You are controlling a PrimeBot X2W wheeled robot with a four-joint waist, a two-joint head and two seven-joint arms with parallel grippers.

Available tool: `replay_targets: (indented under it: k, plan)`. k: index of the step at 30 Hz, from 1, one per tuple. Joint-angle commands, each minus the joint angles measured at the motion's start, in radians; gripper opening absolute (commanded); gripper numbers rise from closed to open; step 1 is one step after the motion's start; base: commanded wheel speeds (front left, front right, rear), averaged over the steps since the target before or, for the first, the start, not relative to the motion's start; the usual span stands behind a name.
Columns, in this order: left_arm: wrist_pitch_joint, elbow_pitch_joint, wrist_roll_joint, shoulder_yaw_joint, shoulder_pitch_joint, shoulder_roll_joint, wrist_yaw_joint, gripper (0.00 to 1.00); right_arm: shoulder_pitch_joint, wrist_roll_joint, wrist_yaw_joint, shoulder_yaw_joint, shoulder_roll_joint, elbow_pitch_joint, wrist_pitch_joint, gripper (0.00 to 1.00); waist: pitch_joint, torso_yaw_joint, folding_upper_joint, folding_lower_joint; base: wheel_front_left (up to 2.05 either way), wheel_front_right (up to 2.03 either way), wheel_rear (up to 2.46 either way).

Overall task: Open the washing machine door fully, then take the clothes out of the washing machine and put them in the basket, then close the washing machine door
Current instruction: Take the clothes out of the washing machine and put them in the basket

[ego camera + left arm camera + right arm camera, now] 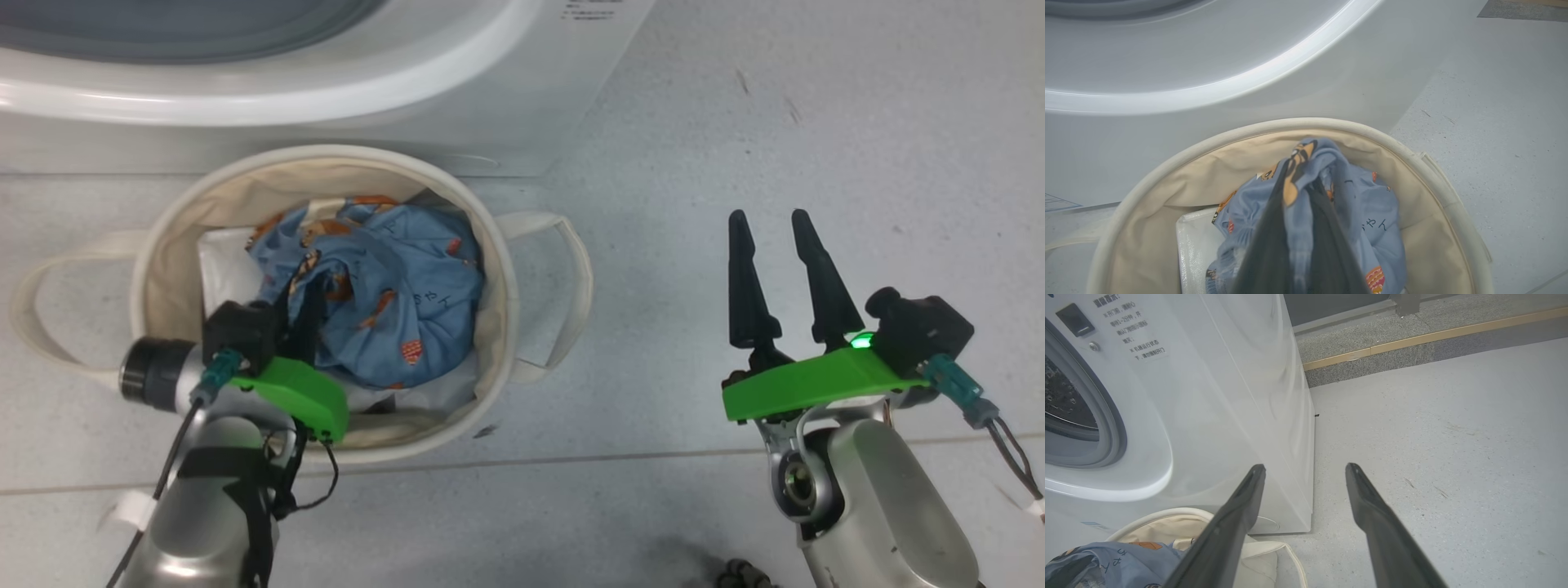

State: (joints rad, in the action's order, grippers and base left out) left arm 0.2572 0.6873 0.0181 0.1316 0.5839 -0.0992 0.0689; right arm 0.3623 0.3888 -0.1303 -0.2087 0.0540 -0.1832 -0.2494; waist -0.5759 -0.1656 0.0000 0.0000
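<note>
Left fingers (1265, 253) are pinched shut on a fold of the blue clothes (408, 286). The clothes lie inside the basket (326, 155), which stands on the floor (775, 122) just in front of the washing machine (367, 90). Right fingers (747, 286) are spread wide and empty, above the floor to the right of the basket.

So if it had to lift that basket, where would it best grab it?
Probably the right loop handle, from above on the right: it stands clear of the basket wall, leaving a gap for a finger, and the open right gripper is nearest.
</note>
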Motion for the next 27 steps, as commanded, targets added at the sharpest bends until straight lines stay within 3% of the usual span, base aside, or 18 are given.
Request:
replay_targets:
  k: [1, 3, 4, 5, 6, 16, 27]
  plan:
    - [0.005, -0.017, 0.0, -0.031, 0.008, -0.028, -0.01, 0.0, -0.007, 0.004, 0.0, -0.014, -0.004, 0.032, -0.012, 1.0, -0.009, -0.008, 0.0, 0.0, 0.0, 0.0, 0.0]
    - [0.005, -0.009, 0.007, -0.037, 0.012, -0.028, -0.009, 0.04, -0.004, 0.003, 0.0, -0.01, -0.004, 0.033, -0.012, 1.0, -0.012, -0.009, 0.0, 0.0, 0.0, 0.0, 0.0]
    - [0.005, -0.004, 0.011, -0.04, 0.014, -0.028, -0.006, 0.44, -0.003, 0.003, 0.0, -0.008, -0.004, 0.034, -0.012, 1.0, -0.013, -0.009, 0.0, 0.0, 0.0, 0.0, 0.0]
    - [0.005, 0.001, 0.012, -0.039, 0.016, -0.028, -0.004, 0.95, 0.0, 0.004, 0.0, -0.007, -0.004, 0.035, -0.012, 1.0, -0.013, -0.007, 0.0, 0.0, 0.0, 0.0, 0.0]
    - [0.005, 0.007, 0.011, -0.038, 0.018, -0.028, -0.003, 1.0, 0.002, 0.004, 0.0, -0.007, -0.004, 0.036, -0.012, 1.0, -0.011, -0.005, 0.0, 0.0, 0.0, 0.0, 0.0]
    - [0.005, 0.014, 0.005, -0.023, -0.016, -0.026, 0.003, 1.0, 0.002, 0.003, 0.0, -0.016, -0.004, 0.018, -0.012, 1.0, 0.069, 0.043, 0.0, 0.0, 0.0, 0.0, 0.0]
    - [0.005, -0.227, 0.032, -0.006, -0.169, 0.0, 0.032, 1.0, -0.041, 0.006, 0.0, -0.019, -0.004, -0.006, -0.012, 1.0, 0.219, 0.099, 0.0, 0.0, 0.0, 0.0, 0.0]
